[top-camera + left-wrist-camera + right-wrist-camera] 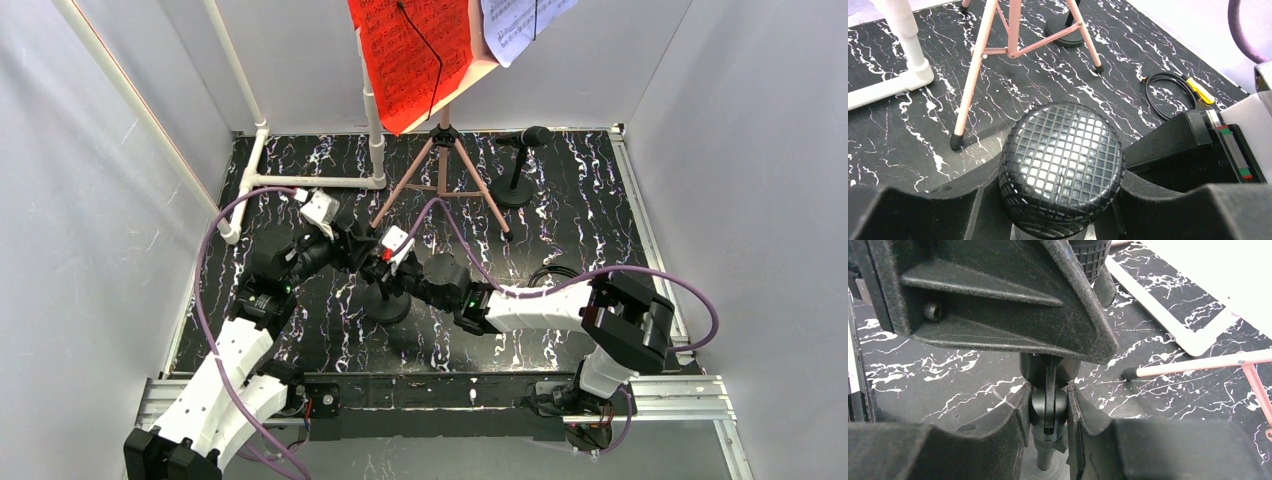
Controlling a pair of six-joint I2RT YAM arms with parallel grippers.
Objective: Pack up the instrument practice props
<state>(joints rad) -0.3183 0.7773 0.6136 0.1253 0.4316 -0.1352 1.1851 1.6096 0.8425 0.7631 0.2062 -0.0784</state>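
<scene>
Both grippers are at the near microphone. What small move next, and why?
Probably lift it straight up together: the left gripper clasps the near microphone at its mesh head, the right gripper pinches its stand joint, and its base rests on the table.

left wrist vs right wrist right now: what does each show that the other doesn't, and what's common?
Left wrist only: the near microphone with its full mesh head seen from above, sitting between the left gripper fingers; the far microphone, only its round base; a coiled black cable.
Right wrist only: the right gripper pinching the near microphone's stand joint, below the head.
Both: the near microphone, a pink tripod leg, the white pipe frame, the marbled table.
</scene>
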